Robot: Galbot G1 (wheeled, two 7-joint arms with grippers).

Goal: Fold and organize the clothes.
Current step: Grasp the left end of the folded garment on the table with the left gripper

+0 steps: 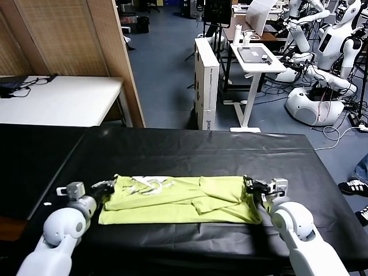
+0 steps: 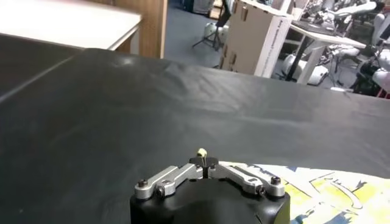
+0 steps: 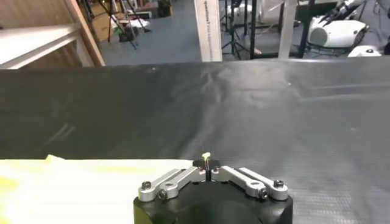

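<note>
The left pincer (image 1: 108, 187) was opening to let go of the left end of the T-shirt (image 1: 184, 201), a small tuft of lime fabric showing between its tips in the left wrist view. The right pincer (image 1: 251, 185) was opening the same way at the right end, with a similar scrap showing between its tips. Both sat low, at the far corners of the garment.

Between them the T-shirt lay on the black desk (image 1: 190, 149) as a long, partly folded band near the front edge, white lettering (image 1: 146, 185) showing toward its left side and creases across the middle.

The cloth looked thin, light and limp; it would probably sag and wrinkle when lifted and might slip from a shallow pinch. Holding both end corners seemed the sensible grip for keeping the fabric taut in a fold.
</note>
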